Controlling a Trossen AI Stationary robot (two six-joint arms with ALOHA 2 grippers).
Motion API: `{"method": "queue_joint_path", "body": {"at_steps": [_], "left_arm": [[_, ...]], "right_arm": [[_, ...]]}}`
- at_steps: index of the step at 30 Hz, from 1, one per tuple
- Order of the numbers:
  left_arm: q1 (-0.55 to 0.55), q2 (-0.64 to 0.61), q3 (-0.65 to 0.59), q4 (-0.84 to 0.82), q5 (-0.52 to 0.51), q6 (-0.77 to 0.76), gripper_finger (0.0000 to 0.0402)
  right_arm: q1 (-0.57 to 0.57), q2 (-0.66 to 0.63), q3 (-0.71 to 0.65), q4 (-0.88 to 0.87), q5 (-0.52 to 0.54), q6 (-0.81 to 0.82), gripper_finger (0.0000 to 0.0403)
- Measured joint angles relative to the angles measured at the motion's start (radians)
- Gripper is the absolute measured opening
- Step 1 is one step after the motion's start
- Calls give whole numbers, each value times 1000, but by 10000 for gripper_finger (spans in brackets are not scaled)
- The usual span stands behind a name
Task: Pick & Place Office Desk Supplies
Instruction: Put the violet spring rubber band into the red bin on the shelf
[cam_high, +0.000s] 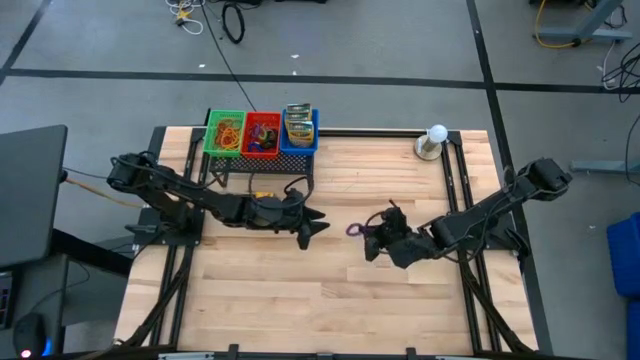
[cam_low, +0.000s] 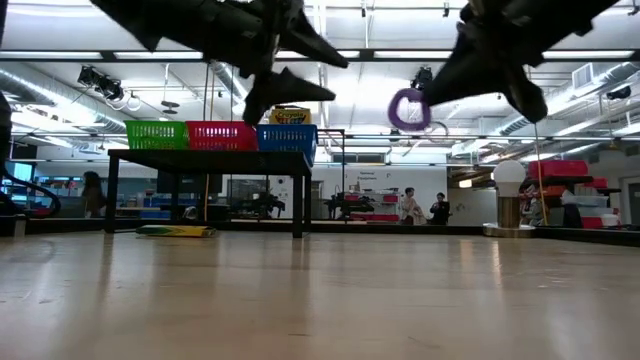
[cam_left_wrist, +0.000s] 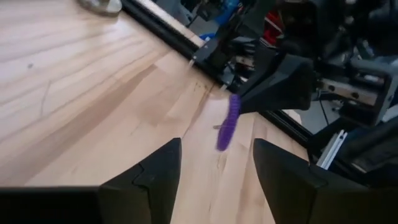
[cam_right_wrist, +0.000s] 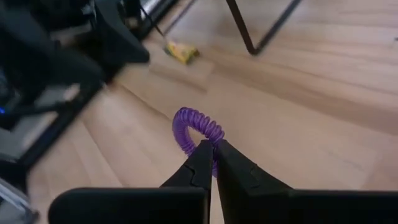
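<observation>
A purple coiled rubber-band loop (cam_right_wrist: 196, 127) hangs in the air over the table's middle, with my right gripper (cam_right_wrist: 211, 149) shut on it. In the high view the loop (cam_high: 354, 229) sits at that gripper's (cam_high: 368, 232) free end. My left gripper (cam_high: 318, 222) stands open just to the loop's left, its fingertips pointing at it and touching nothing. From the left wrist the loop (cam_left_wrist: 227, 122) shows ahead of the open left gripper (cam_left_wrist: 217, 155). A yellow crayon box (cam_high: 262, 193) lies flat on the table under the rack. My right gripper pinches one spot of the loop's coil (cam_right_wrist: 206, 142) between the free ends of its two fingers. The fingers slant down from the table's right side. The rest of the loop sticks out beyond the fingertips, lifted clear of the table (cam_low: 408, 109).
A black rack (cam_high: 258, 160) at the far left carries a green bin (cam_high: 224, 133), a red bin (cam_high: 262, 134) and a blue bin (cam_high: 299, 130) with crayon boxes. A white ball on a round base (cam_high: 436, 140) stands far right. Bare wood (cam_high: 320, 300) lies toward the near edge.
</observation>
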Motion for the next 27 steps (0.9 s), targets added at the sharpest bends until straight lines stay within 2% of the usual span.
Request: {"method": "queue_joint_path", "body": {"at_steps": [8, 14, 17, 27], "left_arm": [[0, 121, 166, -43, -1, 149, 209], [0, 140, 194, -56, -1, 174, 199], [0, 140, 194, -78, -2, 175, 168], [2, 113, 194, -103, 34, 204, 24]], "right_arm": [[-41, 0, 0, 173, 19, -70, 13], [-36, 0, 0, 203, 20, -82, 13], [-32, 0, 0, 217, 20, -90, 13], [-32, 0, 0, 325, -7, -223, 17]]}}
